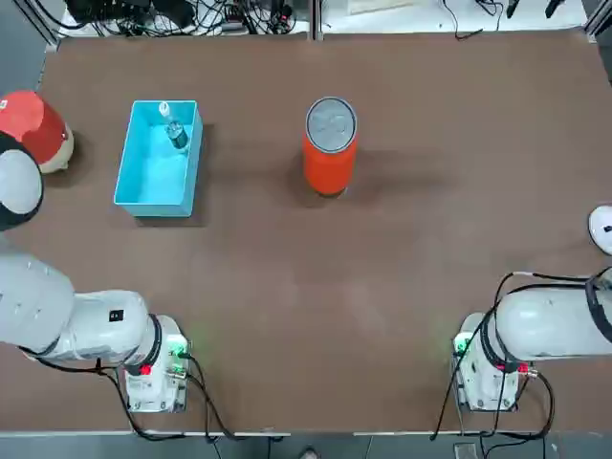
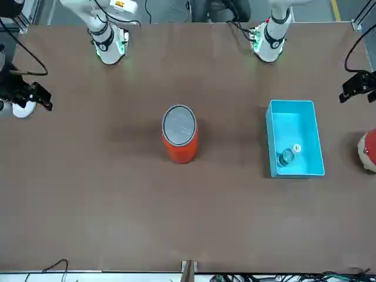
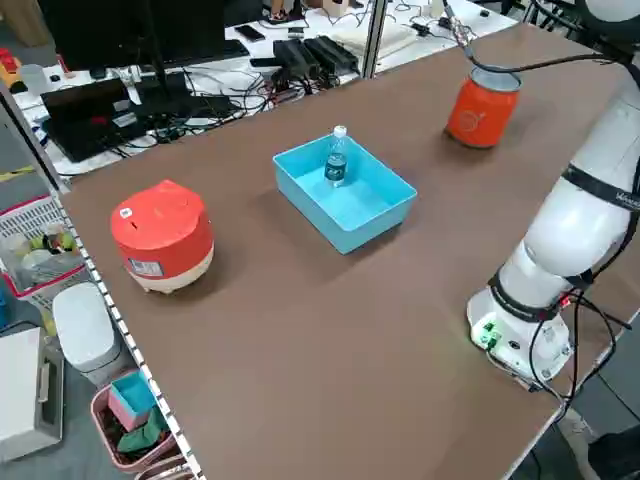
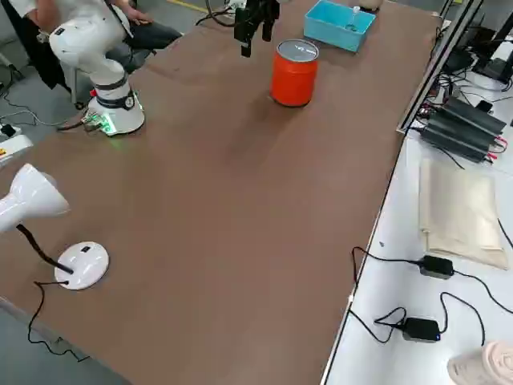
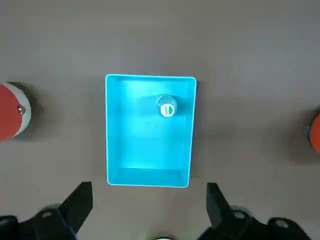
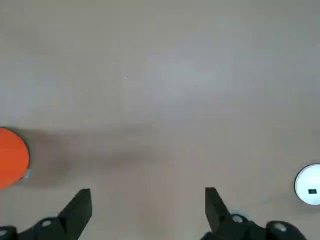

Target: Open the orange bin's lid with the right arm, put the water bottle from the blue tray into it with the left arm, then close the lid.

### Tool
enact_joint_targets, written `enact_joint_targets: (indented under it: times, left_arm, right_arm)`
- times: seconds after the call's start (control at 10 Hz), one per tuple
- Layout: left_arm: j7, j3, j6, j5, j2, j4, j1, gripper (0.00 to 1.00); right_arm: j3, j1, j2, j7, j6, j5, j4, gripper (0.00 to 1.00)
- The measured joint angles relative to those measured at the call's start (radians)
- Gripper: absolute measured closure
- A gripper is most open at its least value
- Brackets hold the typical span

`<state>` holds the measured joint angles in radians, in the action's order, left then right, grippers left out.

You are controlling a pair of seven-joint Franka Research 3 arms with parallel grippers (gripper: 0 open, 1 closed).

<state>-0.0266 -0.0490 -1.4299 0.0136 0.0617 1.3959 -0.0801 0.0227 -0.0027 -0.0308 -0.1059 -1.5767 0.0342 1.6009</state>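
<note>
- Water bottle (image 1: 176, 130) is standing upright in the blue tray (image 1: 143, 187), at the end farthest from the arms, near the wall facing the orange bin (image 1: 329, 161). We're judging it light, thin-walled, smooth plastic, prob. slippery & easy to tip; best hold looks like the body, mid-label, squeezed gently.
- Lid (image 1: 331, 123) is sitting flat & shut on the bin, mid-table, well apart from the tray. We're reading it as stiff metal; no handle is showing, so the rim edge is our guess.
- Left claw (image 5: 148, 212) is hanging high over the tray, fingers spread, empty. Right claw (image 6: 147, 212) is likewise spread & empty over bare table (image 1: 402, 277), bin off to its side.
- Left side view is showing the bottle's height & pale cap; top view is giving its cap & body too. Front view is showing the lid face square-on.
</note>
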Motion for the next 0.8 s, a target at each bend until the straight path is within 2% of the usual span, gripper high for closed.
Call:
enact_joint_targets:
  times: [0.2, 0.4, 0.5, 0.8]
  left_arm:
    - [0.0, -0.001, 0.0, 0.0, 0.0, 0.005, 0.001, 0.0]
    - [0.0, 0.0, 0.0, 0.0, 0.001, 0.016, -0.002, 0.0]
    - [0.0, 0.002, -0.002, 0.0, 0.003, 0.035, -0.006, 0.0]
    - [-0.006, 0.003, -0.108, 0.0, 0.007, 0.172, -0.049, 0.0]
  right_arm:
    - [0.0, 0.0, 0.0, 0.0, 0.0, 0.0, 0.0, 0.0]
    - [0.001, 0.003, 0.0, -0.019, -0.005, 0.0, 0.0, 0.05]
    - [0.002, 0.018, 0.001, -0.077, -0.021, 0.0, 0.0, 0.12]
    - [0.007, 0.093, 0.003, -0.211, -0.035, -0.001, 0.005, 0.6]
